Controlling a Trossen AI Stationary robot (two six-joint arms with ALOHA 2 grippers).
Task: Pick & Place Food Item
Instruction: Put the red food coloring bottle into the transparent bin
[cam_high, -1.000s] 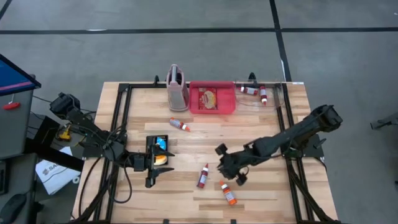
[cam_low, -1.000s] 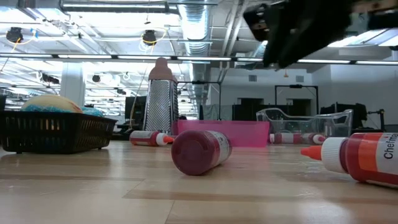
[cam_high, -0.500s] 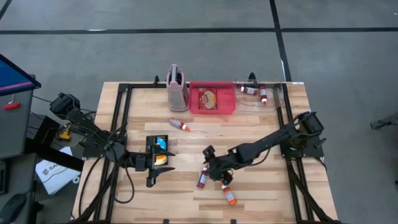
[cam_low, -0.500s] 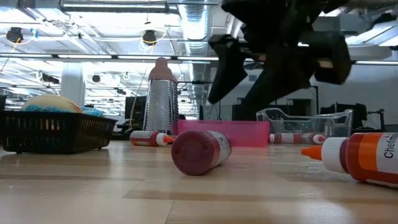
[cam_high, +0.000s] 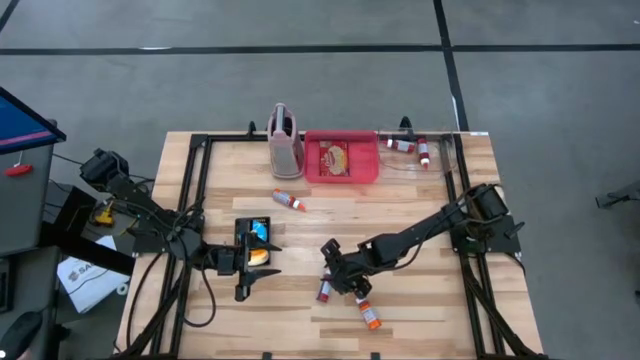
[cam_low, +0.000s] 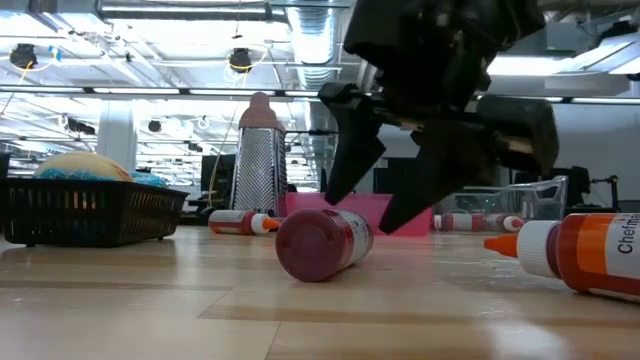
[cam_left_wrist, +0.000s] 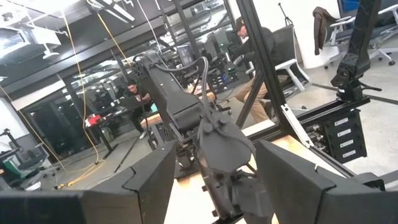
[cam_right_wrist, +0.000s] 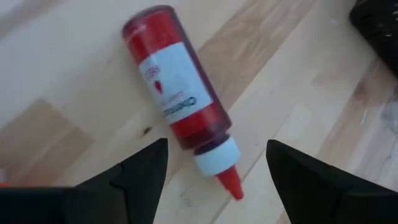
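Observation:
A red sauce bottle (cam_high: 324, 290) with a white label and a red nozzle lies on its side on the wooden table (cam_high: 420, 320). In the low view its round base (cam_low: 322, 243) faces the camera. My right gripper (cam_high: 331, 276) hangs open just above it, pointing steeply down. In the right wrist view its fingers (cam_right_wrist: 142, 171) stand on either side of the bottle's nozzle end (cam_right_wrist: 217, 155), apart from it. My left gripper (cam_high: 250, 262) waits open above the near side of a black basket (cam_high: 258, 243), nothing between its fingers (cam_left_wrist: 146, 180).
A second red bottle (cam_high: 368, 312) lies near the front edge, a third (cam_high: 290, 200) farther back. At the far edge stand a metal grater (cam_high: 284, 140), a red tray (cam_high: 342, 158) and a clear bin (cam_high: 415, 150) holding bottles. People sit in the room beyond (cam_left_wrist: 252, 56).
My right gripper has swung toward the table's left edge and come down, from beside the second bottle to just above the red bottle lying in the middle. The bottles and the basket have stayed where they were.

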